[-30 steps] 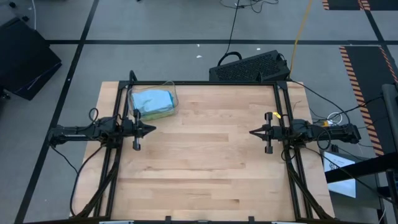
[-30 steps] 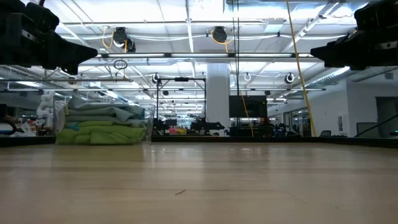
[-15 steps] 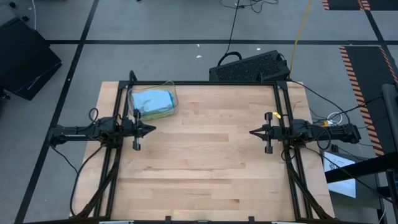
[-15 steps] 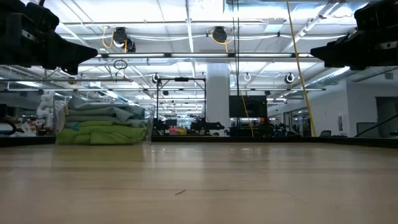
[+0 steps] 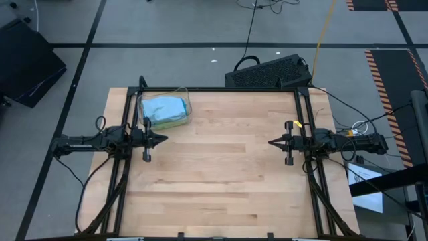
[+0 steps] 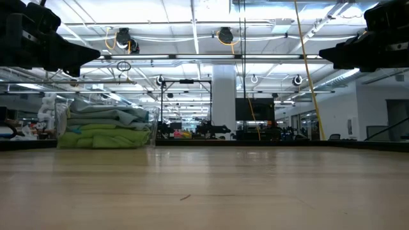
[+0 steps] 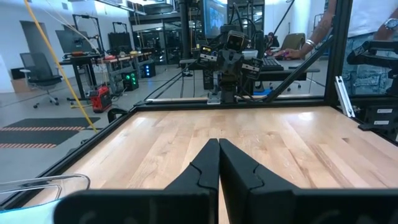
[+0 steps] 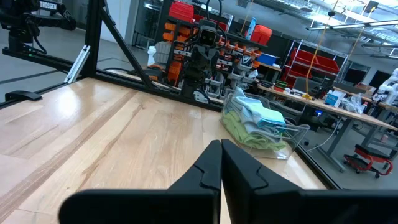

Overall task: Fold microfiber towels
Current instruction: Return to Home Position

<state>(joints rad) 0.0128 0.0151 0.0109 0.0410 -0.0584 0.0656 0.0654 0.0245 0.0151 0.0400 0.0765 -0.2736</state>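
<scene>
Microfiber towels (image 5: 164,109): blue over green in clear bin (image 5: 188,105), long axis left-to-right.
Left gripper (image 5: 163,139): pinched together, empty.
Right gripper (image 5: 271,142): likewise.

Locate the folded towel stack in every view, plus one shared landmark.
High view: towel stack far-left on the table, beyond the left gripper.
Low view: the stack sits left, at the far table edge.
Left wrist view: not clearly in it; only a clear rim shows.
Right wrist view: stack right of centre, past the right gripper.
Landmark: the clear bin holding it.
</scene>
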